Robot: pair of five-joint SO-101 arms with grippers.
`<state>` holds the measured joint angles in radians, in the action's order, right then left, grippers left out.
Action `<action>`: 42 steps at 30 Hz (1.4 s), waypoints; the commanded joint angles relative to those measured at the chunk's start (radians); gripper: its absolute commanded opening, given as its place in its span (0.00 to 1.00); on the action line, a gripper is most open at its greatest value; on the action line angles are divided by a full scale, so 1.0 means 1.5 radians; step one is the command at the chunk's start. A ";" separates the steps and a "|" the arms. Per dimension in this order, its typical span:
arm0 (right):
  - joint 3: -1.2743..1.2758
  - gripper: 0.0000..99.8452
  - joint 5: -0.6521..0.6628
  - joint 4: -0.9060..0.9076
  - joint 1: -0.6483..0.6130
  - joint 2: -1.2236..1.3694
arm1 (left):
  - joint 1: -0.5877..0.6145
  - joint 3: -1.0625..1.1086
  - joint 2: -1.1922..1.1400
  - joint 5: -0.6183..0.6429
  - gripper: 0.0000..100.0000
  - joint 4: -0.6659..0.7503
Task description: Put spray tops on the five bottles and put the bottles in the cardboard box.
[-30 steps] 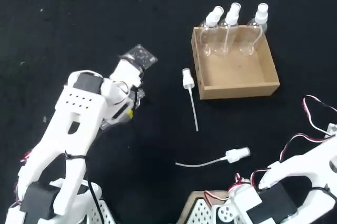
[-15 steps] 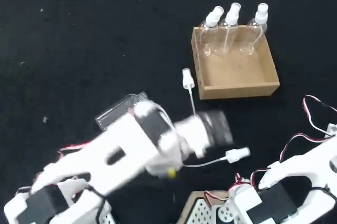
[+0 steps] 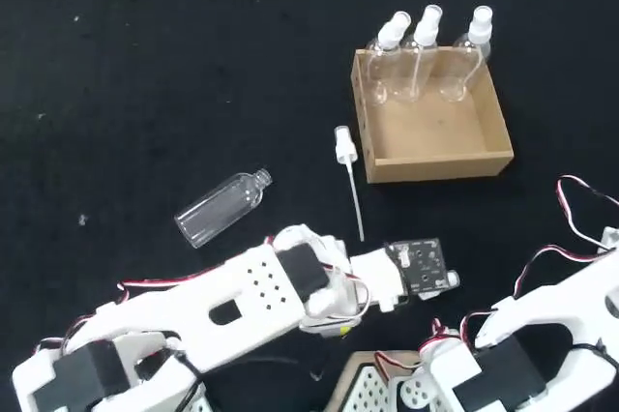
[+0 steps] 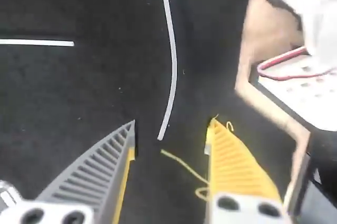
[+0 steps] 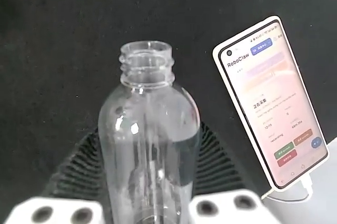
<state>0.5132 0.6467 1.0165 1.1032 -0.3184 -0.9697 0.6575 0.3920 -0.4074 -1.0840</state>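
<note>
My left gripper (image 4: 168,132), jaws open, straddles the spray top (image 4: 171,66) lying on the table (image 3: 145,93), ready to lift it toward the uncapped bottle (image 5: 147,103) clamped neck-outward in my right gripper (image 5: 150,148).

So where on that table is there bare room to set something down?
Bare: the table left of the box, beyond the lying bottle; also the box's near half. Crowded: between box and left arm, where a spray top lies.
</note>
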 commanded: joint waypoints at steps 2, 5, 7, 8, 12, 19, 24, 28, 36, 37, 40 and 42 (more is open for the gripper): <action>-0.027 0.01 0.005 -0.019 0.010 -0.003 | 0.028 0.050 -0.043 0.009 0.21 0.095; -0.027 0.01 0.005 -0.019 0.010 -0.003 | 0.032 0.051 -0.057 0.046 0.21 0.120; -0.027 0.01 0.005 -0.019 0.010 -0.003 | 0.029 0.043 -0.051 0.065 0.21 0.124; -0.027 0.01 0.005 -0.019 0.010 -0.003 | 0.028 0.039 -0.049 0.068 0.21 0.124; -0.027 0.01 0.007 -0.020 0.010 -0.003 | 0.027 0.039 -0.047 0.070 0.21 0.124; -0.025 0.01 0.037 -0.020 0.010 -0.003 | 0.024 0.071 -0.055 0.071 0.21 0.122; -0.025 0.01 0.037 -0.020 0.010 -0.003 | -0.005 0.070 -0.055 0.090 0.20 0.124; -0.025 0.01 0.037 -0.020 0.010 -0.003 | -0.028 0.069 -0.055 0.107 0.05 0.124; -0.024 0.01 0.037 -0.019 0.010 -0.002 | -0.047 0.071 -0.055 0.108 0.03 0.123; -0.024 0.01 0.037 -0.019 0.010 -0.002 | -0.043 0.071 -0.055 0.108 0.03 0.121; -0.024 0.01 0.037 -0.019 0.010 -0.002 | -0.031 0.076 -0.055 0.108 0.03 0.104; -0.024 0.01 0.037 -0.019 0.010 -0.002 | -0.015 0.071 -0.054 0.103 0.03 0.066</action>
<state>0.5132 0.6897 1.0073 1.1032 -0.3184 -1.0280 0.7787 0.2984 -0.2539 -0.9168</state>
